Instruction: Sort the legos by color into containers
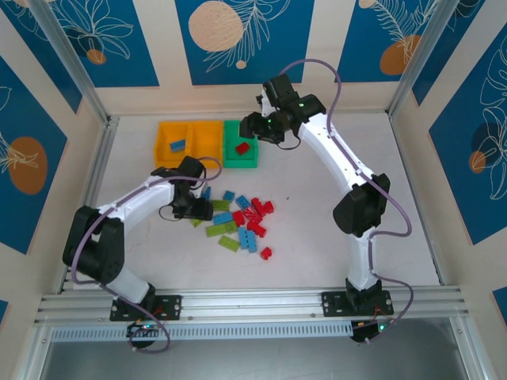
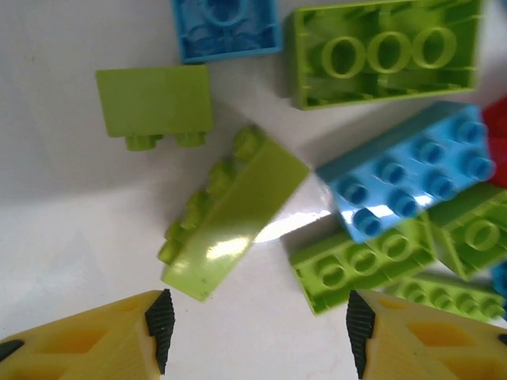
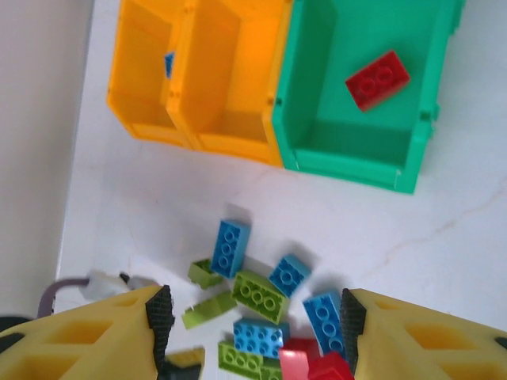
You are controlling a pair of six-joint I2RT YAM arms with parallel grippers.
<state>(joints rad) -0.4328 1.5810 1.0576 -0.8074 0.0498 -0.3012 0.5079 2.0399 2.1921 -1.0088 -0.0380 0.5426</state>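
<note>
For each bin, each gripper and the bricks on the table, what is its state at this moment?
Left orange-yellow plastic bin: holds one blue brick.
Middle orange-yellow plastic bin: empty.
Bright green plastic bin: holds one red brick.
Left gripper: open, over a light green brick lying on its side.
Right gripper: open, holding nothing.
Loose plastic bricks: unsorted, scattered on the white table.

blue brick (image 2: pixel 226 28) cropped, red brick (image 2: pixel 497 136) clipped

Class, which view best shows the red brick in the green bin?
Right wrist view: the red brick lies large and clear in the green bin, studs visible. Top external view shows it as a tiny patch.
</note>
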